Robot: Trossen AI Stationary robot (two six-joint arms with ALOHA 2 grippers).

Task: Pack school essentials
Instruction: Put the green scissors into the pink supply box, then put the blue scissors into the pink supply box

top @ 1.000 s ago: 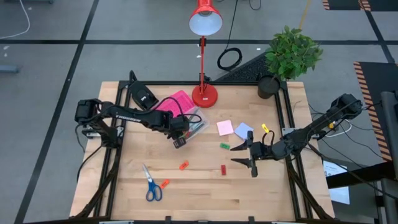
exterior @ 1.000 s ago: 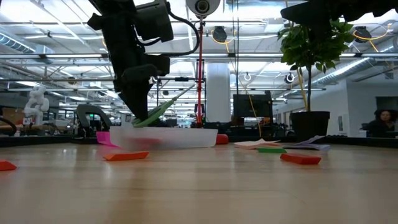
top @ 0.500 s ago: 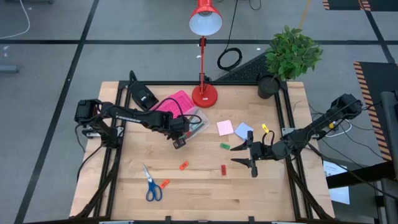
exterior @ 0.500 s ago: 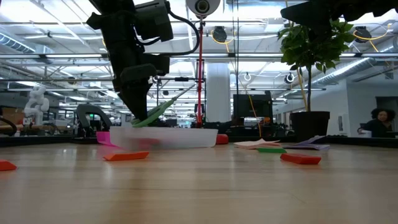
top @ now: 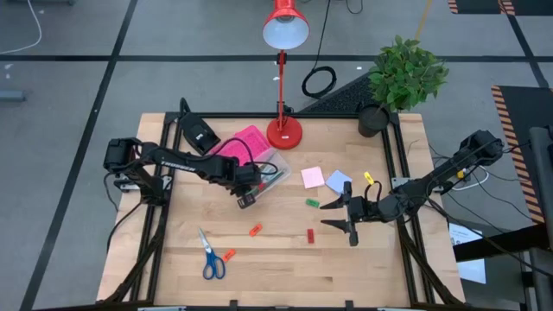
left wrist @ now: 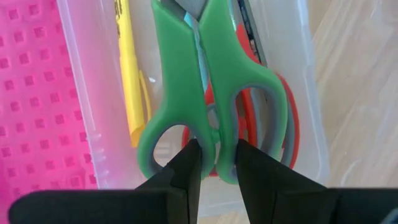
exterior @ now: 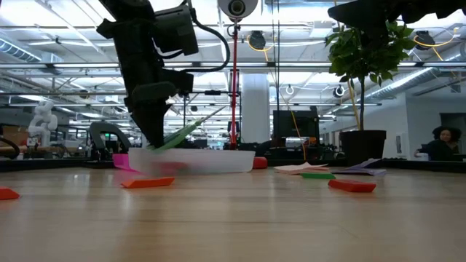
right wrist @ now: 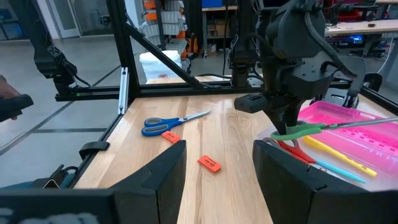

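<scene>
The left gripper (left wrist: 214,163) was pinching the green-handled scissors (left wrist: 211,87) at the handle junction, holding them tilted over the clear plastic box (top: 270,173) at the far left-centre of the table (top: 285,268). In the left wrist view the scissors hung directly above the box's contents: red-handled scissors (left wrist: 286,124), a yellow pen (left wrist: 127,68) and another thin pen beside them. The pink lid (top: 244,140) lay open on the far side of the box.

The step in hand looked like placing the green scissors into the box. The next move would call for lowering them until they rest on the items inside, then spreading the fingers and lifting clear without dragging the scissors back out.

The right gripper (top: 344,216) waited at the right of the table, fingers spread and holding nothing. Left to pack were the blue-handled scissors (top: 210,257) near the front left, an orange eraser (top: 228,255) just beside them, another orange eraser (top: 255,230), a red eraser (top: 311,235), a green eraser (top: 312,203), and the pink sticky-note pad (top: 312,177) with the blue sticky-note pad (top: 338,181) beside it.
</scene>
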